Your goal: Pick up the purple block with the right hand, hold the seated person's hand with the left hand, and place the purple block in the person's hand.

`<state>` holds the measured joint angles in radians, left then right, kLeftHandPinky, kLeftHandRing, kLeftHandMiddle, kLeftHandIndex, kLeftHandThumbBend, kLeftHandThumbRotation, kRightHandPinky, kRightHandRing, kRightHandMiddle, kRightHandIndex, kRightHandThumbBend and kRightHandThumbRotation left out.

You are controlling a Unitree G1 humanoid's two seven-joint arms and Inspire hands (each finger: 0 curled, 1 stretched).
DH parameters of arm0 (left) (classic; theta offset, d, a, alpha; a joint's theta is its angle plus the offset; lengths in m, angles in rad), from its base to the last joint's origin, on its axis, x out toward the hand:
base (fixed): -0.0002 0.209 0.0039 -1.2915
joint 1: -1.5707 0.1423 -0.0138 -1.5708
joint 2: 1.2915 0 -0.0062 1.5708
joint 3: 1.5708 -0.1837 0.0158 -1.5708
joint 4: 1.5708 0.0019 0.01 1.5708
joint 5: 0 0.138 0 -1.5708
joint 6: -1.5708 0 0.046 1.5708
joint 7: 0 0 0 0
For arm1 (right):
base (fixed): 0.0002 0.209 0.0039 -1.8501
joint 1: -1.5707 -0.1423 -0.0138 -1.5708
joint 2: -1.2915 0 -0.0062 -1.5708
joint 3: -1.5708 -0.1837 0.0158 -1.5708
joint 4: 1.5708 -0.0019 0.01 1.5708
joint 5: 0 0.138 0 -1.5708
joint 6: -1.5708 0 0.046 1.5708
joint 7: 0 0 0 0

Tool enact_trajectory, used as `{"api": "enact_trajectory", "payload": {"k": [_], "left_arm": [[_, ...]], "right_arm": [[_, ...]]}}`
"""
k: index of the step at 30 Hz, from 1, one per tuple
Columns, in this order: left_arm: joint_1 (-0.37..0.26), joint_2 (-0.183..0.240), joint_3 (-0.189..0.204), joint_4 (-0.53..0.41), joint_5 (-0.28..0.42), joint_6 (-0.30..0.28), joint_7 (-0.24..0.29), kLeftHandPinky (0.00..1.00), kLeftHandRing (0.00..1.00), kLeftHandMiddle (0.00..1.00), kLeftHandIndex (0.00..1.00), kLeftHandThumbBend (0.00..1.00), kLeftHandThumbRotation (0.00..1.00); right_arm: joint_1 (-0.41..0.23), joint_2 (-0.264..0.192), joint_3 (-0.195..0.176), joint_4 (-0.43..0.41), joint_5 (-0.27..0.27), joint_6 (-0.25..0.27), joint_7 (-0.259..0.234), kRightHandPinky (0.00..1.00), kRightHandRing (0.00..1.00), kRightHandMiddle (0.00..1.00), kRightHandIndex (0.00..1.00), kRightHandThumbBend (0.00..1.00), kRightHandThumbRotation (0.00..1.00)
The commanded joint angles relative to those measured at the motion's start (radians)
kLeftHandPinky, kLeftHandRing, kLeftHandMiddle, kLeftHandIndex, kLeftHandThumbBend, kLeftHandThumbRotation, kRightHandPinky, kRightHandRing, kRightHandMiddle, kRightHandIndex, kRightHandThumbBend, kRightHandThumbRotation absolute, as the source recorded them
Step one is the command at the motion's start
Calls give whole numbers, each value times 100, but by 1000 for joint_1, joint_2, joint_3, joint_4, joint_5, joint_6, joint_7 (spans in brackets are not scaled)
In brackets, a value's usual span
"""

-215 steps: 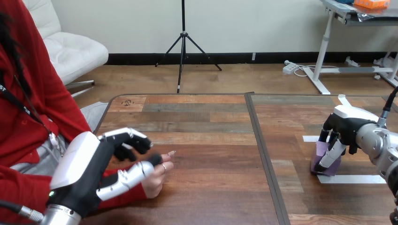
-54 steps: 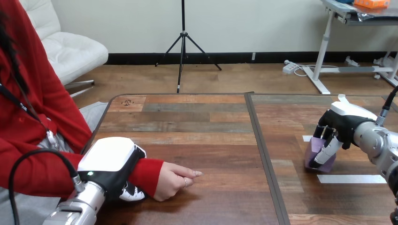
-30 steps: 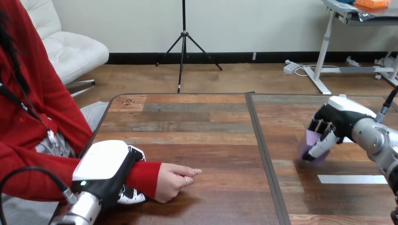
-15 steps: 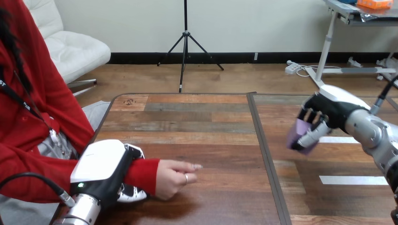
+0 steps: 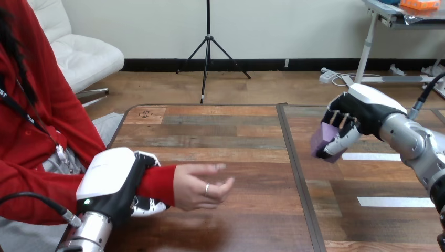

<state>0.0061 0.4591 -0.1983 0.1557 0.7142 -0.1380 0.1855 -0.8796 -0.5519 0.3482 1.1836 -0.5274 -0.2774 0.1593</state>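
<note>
The right hand (image 5: pixel 362 113), fingers clenched around the block (image 5: pixel 320 140), carries it in the air over the table's (image 5: pixel 236 131) right half, just right of its middle. The person's hand (image 5: pixel 202 186) waits well to the block's left and lower, over the middle of the table's left half, palm half open, its wrist clasped by the left hand (image 5: pixel 110 176). A second ago the block hung lower and further right, and the person's fingers lay curled on the table.

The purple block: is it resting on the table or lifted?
Lifted. The right hand grips the purple block in the air above the table.
</note>
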Motion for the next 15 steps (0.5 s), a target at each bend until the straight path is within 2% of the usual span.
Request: {"api": "enact_trajectory", "payload": {"k": [1, 15], "left_arm": [[-110, -34, 28, -115, -28, -27, 31, 30, 34, 39, 39, 63, 0], [-167, -47, 36, -93, -28, -41, 44, 30, 34, 38, 39, 66, 0]], "right_arm": [[-99, 0, -18, -61, 15, -30, 3, 41, 45, 49, 49, 75, 0], [-104, 9, -17, -107, 12, -55, 6, 41, 45, 49, 49, 75, 0]]}}
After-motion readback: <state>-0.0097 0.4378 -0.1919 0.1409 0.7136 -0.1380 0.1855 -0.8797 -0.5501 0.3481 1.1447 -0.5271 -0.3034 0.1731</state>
